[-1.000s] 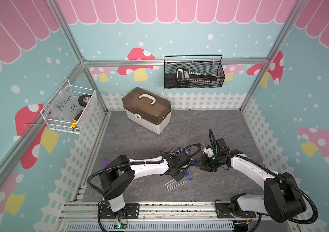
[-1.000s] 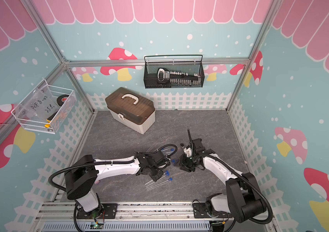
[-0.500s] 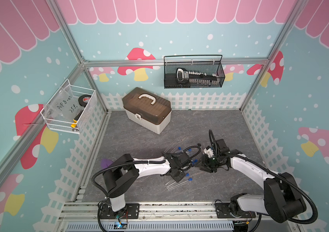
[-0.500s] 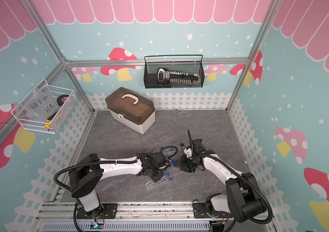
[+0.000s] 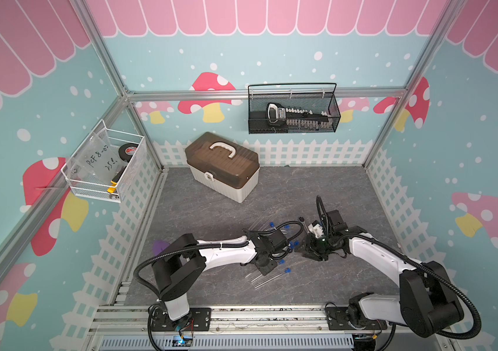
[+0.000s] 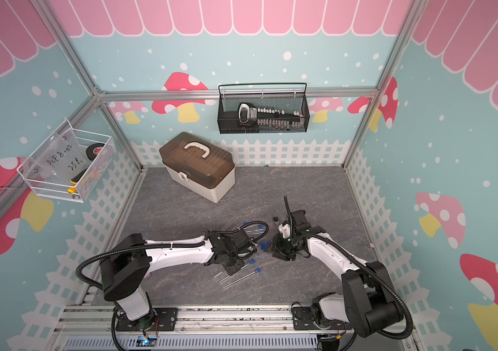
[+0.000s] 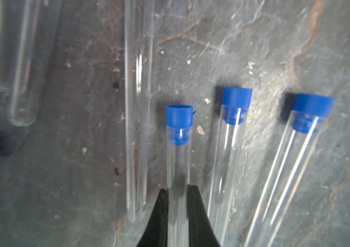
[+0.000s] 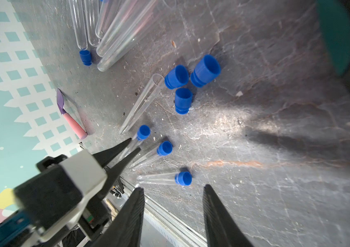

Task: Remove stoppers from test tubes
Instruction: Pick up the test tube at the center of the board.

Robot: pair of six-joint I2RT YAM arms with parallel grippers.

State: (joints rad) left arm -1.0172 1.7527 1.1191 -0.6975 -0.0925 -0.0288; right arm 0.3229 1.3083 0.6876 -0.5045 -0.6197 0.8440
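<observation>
Left wrist: L claw (image 7: 177, 188) pinches tube (image 7: 177, 162), stopper (image 7: 178, 117) seemingly seated inside.

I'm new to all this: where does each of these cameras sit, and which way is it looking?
Top views: high above the front edge, looking down on the grey floor, the toolbox, the whole left arm and right arm.
Left wrist: on the left arm, looking along the left pincer, shut on a test tube with a blue stopper.
Right wrist: on the right arm, looking past the open right pincer at loose stoppers.
Shared: both wrist views show that test tube.
</observation>
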